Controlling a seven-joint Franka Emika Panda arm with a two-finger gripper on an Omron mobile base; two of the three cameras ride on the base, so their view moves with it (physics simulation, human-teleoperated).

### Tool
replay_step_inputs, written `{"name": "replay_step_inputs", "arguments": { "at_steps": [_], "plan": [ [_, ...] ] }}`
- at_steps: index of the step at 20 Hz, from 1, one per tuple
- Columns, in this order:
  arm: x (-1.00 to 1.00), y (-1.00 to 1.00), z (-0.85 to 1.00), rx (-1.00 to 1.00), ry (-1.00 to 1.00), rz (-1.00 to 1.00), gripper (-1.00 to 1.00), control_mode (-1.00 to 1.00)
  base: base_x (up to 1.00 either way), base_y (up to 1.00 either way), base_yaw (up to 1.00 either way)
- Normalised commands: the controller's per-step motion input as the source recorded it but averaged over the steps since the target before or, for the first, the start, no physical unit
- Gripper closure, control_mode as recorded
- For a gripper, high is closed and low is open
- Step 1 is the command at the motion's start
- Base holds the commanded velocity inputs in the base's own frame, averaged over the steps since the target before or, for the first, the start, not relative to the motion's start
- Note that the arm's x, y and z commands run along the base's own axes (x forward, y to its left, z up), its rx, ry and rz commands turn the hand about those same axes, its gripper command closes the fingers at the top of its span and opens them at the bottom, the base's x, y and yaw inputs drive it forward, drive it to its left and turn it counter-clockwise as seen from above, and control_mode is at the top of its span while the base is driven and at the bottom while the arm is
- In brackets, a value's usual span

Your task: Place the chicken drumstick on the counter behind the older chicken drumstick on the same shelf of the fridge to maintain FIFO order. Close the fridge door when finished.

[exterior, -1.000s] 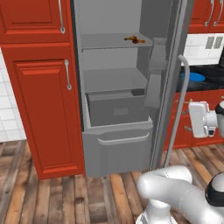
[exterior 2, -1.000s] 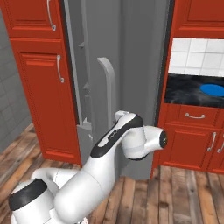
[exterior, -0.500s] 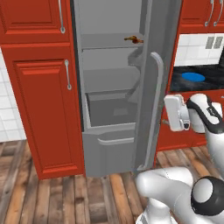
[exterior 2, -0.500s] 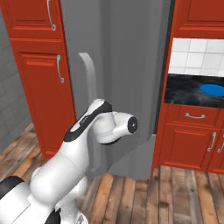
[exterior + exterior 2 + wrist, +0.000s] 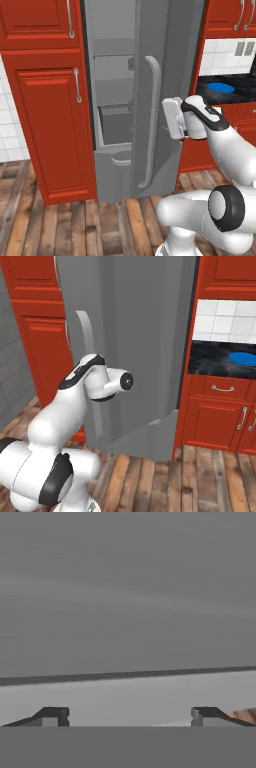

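door-closing is the step in hand, by the look of it: the fridge door [image 5: 150,95] stands partly swung across the fridge [image 5: 112,75], leaving a gap on the left through which a shelf [image 5: 114,55] and the drawer [image 5: 116,127] below it show. the gripper [image 5: 129,714] faces the flat grey outer face of the door at close range, its two dark fingertips [image 5: 54,713] set wide apart with nothing between them; in the left base view the hand sits just right of the long bar handle [image 5: 150,120], close against the panel. whether it actually touches the panel cannot be told. the chicken drumstick cannot be made out on the visible part of the shelves, so its place behind the older one cannot be checked from here. the counter [image 5: 215,358] to the right carries a blue plate [image 5: 242,358]. the next move calls for pushing the panel on toward the fridge body until the gap on the left is gone, keeping the hand flat on the face so it does not slide off toward the handle or the door's edge.
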Motion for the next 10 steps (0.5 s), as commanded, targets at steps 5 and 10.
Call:
{"name": "replay_step_inputs", "arguments": {
  "at_steps": [5,10],
  "plan": [
    [0.69,0.44,0.14,0.00,0.00,-0.02,-1.00,-1.00,0.00,0.00,0.00],
    [0.64,0.31,0.19,0.00,0.00,-0.03,-1.00,-1.00,0.00,0.00,0.00]
  ]
}}
